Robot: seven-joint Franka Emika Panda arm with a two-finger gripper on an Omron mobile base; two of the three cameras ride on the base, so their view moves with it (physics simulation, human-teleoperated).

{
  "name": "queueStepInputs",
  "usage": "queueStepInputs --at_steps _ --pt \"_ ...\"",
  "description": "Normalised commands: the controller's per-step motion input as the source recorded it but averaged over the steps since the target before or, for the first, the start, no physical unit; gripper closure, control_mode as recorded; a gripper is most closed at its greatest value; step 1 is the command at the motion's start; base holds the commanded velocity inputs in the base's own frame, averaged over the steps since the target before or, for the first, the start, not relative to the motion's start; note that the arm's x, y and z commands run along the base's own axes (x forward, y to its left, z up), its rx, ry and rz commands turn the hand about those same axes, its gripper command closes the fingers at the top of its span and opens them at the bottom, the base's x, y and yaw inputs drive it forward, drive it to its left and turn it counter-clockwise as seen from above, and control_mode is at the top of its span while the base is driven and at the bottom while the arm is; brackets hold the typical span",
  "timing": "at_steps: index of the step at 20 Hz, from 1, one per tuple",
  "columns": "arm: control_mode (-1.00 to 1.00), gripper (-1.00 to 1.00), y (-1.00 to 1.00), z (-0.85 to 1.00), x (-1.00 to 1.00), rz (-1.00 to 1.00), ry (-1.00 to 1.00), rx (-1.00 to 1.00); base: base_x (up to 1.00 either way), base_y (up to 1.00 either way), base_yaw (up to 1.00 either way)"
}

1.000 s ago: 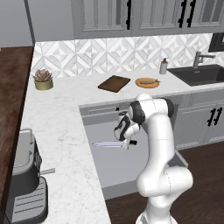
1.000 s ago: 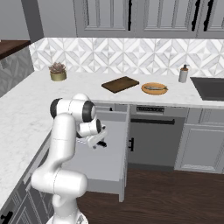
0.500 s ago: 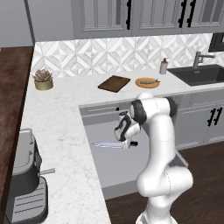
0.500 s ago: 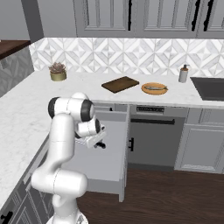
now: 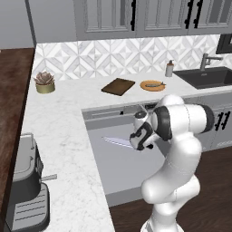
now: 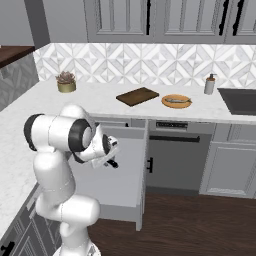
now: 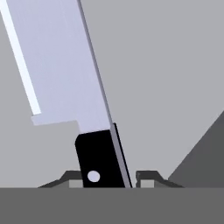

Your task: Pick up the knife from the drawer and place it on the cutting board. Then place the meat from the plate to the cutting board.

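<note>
Grey drawer: pulled open from under the counter, plain grey inside.
Knife: inside the drawer, silver blade pointing away from the end effector toward the counter side; black handle at the end effector.
End effector: low over the drawer, both tips closed in against the sides of the knife handle in the hand view; it has hold of the knife by the handle.
Fingertips: one on each side of the handle, touching it.
Board: dark brown, flat on the counter behind the drawer, nothing on it.
Plate: orange-tan, on the counter just beside the board, on the sink side.
Meat: lying on the plate.
Sink: dark basin in the counter, beyond the plate from the board.
Bottle: near the wall, between plate and sink.
Plant: on the counter, well apart from the board, on the side away from the plate.
</note>
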Motion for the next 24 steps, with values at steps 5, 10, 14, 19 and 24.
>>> queueStepInputs --at_steps 5,10,14,19,24 --pt "-1.0 1.0 -0.52 1.0 -1.0 -0.25 -0.17 0.05 0.0 0.0 0.0" --pt "-1.0 1.0 -0.52 1.0 -0.97 -0.32 -0.07 0.15 0.0 0.0 0.0" --pt "-1.0 1.0 -0.42 1.0 -0.81 -0.32 -0.05 0.26 0.0 0.0 0.0" --pt "-1.0 1.0 -0.22 1.0 -0.43 -0.25 0.01 0.1 0.0 0.0 0.0" --pt "-1.0 1.0 0.02 0.63 0.0 -0.02 0.12 0.0 0.0 0.0 0.0"
